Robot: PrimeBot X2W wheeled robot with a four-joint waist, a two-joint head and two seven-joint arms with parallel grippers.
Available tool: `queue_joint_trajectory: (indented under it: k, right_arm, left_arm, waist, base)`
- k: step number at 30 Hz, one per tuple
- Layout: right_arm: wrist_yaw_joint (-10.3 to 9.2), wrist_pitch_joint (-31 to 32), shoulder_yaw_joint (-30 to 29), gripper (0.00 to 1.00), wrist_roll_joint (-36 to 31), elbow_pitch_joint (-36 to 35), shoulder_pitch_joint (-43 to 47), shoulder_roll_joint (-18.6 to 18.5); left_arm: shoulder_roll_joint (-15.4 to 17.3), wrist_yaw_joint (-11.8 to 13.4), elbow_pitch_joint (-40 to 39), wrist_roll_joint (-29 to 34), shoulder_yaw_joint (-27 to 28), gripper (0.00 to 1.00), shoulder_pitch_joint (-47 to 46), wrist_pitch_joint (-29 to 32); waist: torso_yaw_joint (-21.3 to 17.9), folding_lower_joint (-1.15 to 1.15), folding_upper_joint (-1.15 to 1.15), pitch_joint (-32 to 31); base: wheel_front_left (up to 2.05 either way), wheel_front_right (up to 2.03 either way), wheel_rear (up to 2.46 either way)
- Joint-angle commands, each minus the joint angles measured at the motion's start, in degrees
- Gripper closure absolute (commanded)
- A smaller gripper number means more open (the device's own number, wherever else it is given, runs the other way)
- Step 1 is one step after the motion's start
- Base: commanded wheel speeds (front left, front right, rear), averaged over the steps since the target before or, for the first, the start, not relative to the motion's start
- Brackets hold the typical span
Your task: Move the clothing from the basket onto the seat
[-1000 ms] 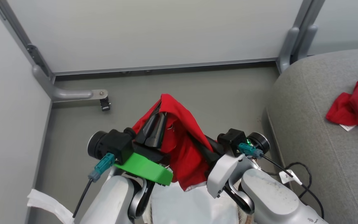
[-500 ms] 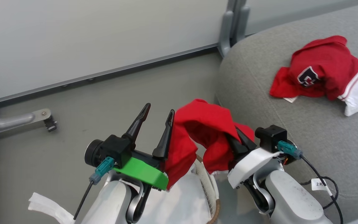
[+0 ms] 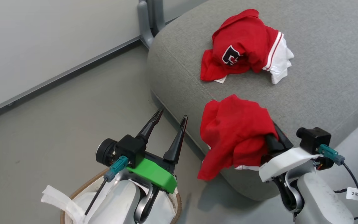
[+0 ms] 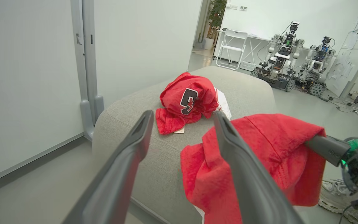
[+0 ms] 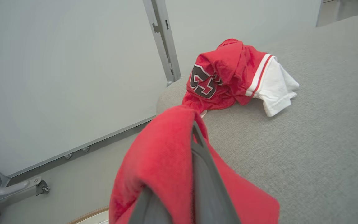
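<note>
One red jersey [image 3: 242,46] with a white sleeve lies crumpled on the grey seat [image 3: 322,81]. A second red jersey [image 3: 235,130] is draped over my right gripper [image 5: 195,132], which is shut on it. This jersey hangs over the seat's front edge, and its hem droops toward the floor. My left gripper [image 3: 172,115] stands open and empty above the floor, left of the seat, apart from the cloth. Below my left arm is the basket [image 3: 73,196], with its brown rim and white liner [image 3: 54,197] partly hidden by the arm.
A grey post [image 3: 148,21] and pale wall panels stand behind the seat's left corner. Grey floor [image 3: 57,118] lies between the wall and the seat. In the left wrist view, other robots [image 4: 280,65] and a white folding chair [image 4: 231,46] stand far behind the seat.
My left gripper has opened and let go of the red jersey, which now hangs from the right gripper alone. The camera has swung right, bringing the seat into the middle.
</note>
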Motion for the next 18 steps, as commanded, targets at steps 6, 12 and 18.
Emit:
queue_joint_trajectory:
  k: [6, 12, 18]
  right_arm:
    - [-0.07, -0.11, -2.69, 1.00, -0.77, -2.74, -4.60, -4.82]
    - [-0.06, -0.10, -4.40, 1.00, -0.59, -3.84, -15.49, -11.77]
    - [-0.07, -0.10, -4.18, 1.00, -2.94, -1.69, -28.70, -17.97]
  left_arm:
    - [0.65, -0.15, 2.08, 0.46, -1.64, 0.00, -2.68, -0.01]
    - [1.90, -0.16, 2.76, 1.17, -0.65, 0.00, -3.27, -0.02]
    - [3.28, -0.16, 2.71, 2.53, -0.64, 0.00, -4.47, -0.02]
  waist:
    - [-3.61, 0.00, 0.32, 5.70]
    - [-3.42, 0.00, 0.32, 9.49]
    - [-1.15, 0.00, 0.32, 14.04]
  base:
    - [0.00, 0.00, 0.00]
    - [0.00, 0.00, 0.00]
    - [0.00, 0.00, 0.00]
